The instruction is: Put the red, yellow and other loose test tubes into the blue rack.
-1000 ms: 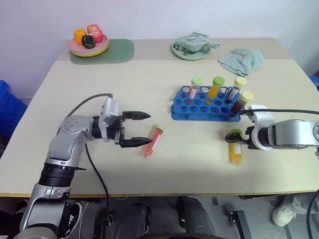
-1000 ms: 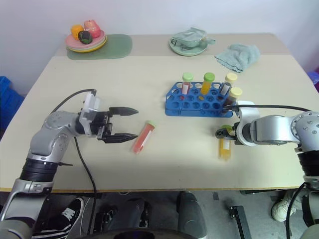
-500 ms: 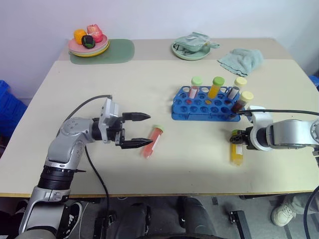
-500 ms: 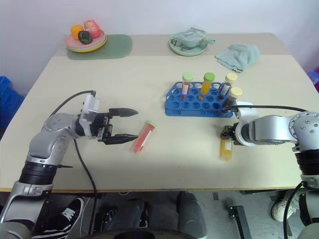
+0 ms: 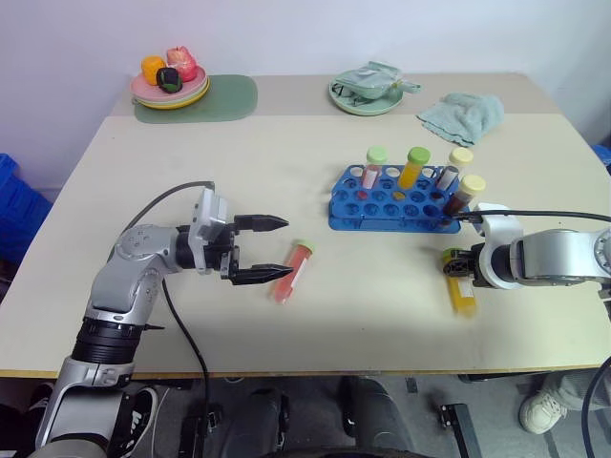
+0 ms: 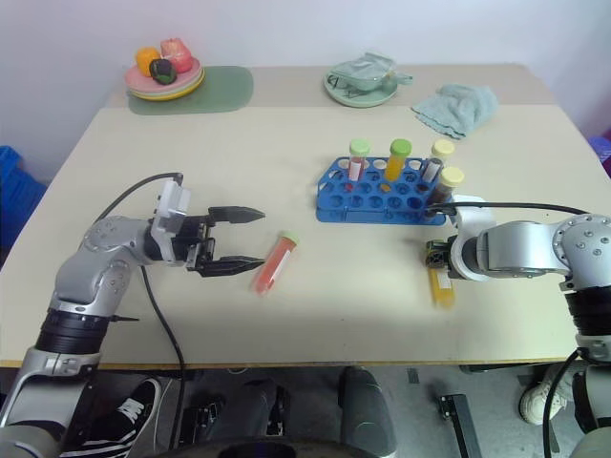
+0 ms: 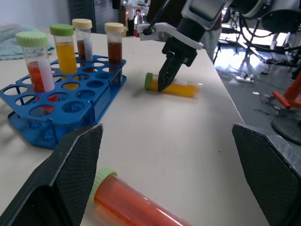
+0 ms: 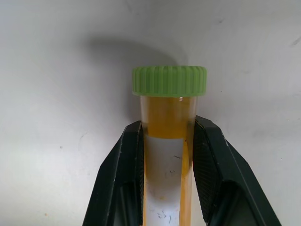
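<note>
A yellow test tube (image 8: 168, 110) with a green cap lies on the table in front of the blue rack's right end. My right gripper (image 5: 457, 266) is shut on it just below the cap, with a finger (image 8: 128, 155) on each side. A red test tube (image 5: 293, 271) with a green cap lies loose on the table left of the blue rack (image 5: 393, 212). My left gripper (image 5: 274, 249) hangs level and open, its tips just left of the red tube and apart from it. The rack holds several upright capped tubes (image 5: 412, 168) along its far rows.
A plate of fruit (image 5: 171, 81) on a green mat stands at the back left. At the back right are a green dish holding a cloth (image 5: 368, 88) and a teal towel (image 5: 462, 114). A cable (image 5: 535, 214) runs along my right arm. Bare tabletop lies between the two loose tubes.
My right gripper has closed on the yellow tube, and the tube's far end has swung slightly to the right. The left arm and the red tube have not moved.
</note>
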